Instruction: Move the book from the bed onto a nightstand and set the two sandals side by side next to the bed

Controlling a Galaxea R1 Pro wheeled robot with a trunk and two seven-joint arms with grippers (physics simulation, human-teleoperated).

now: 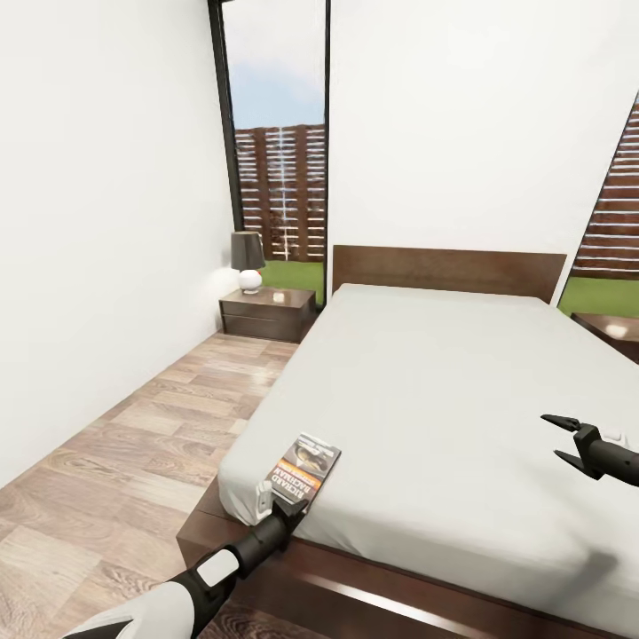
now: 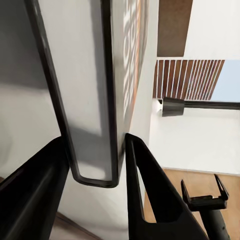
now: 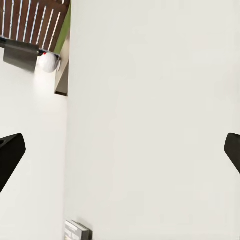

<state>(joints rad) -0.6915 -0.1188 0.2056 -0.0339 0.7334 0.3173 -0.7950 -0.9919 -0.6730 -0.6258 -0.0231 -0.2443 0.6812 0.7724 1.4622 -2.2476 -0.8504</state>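
Gripping: the left gripper [image 1: 282,503] is clenched on the near edge of the book [image 1: 306,469], at the near left corner of the bed [image 1: 426,390]; in the left wrist view the two black fingers [image 2: 150,195] stand on both sides of the book [image 2: 107,100], touching it.
Book position: it lies on the light-grey mattress close to the left edge, cover up, with an orange band and white letters; whether it is lifted a little I cannot tell.
Right gripper: the right gripper [image 1: 561,439] hangs over the right part of the mattress, jaws released and spread, with nothing between them; the right wrist view shows its two black fingertips [image 3: 10,155] far apart over the plain mattress [image 3: 150,120].
Nightstand: a low dark-brown nightstand [image 1: 266,312] stands on the floor at the far left, just beside the head of the bed, well apart from the book.
Lamp: a lamp [image 1: 248,262] with a dark shade and a white round base stands on this nightstand.
Other side: part of a second dark-brown cabinet [image 1: 612,333] shows at the far right of the bed.
Room: white walls, a wood-plank floor [image 1: 133,453], and a tall dark-framed window [image 1: 280,142] behind the nightstand with a slatted fence and grass outside.
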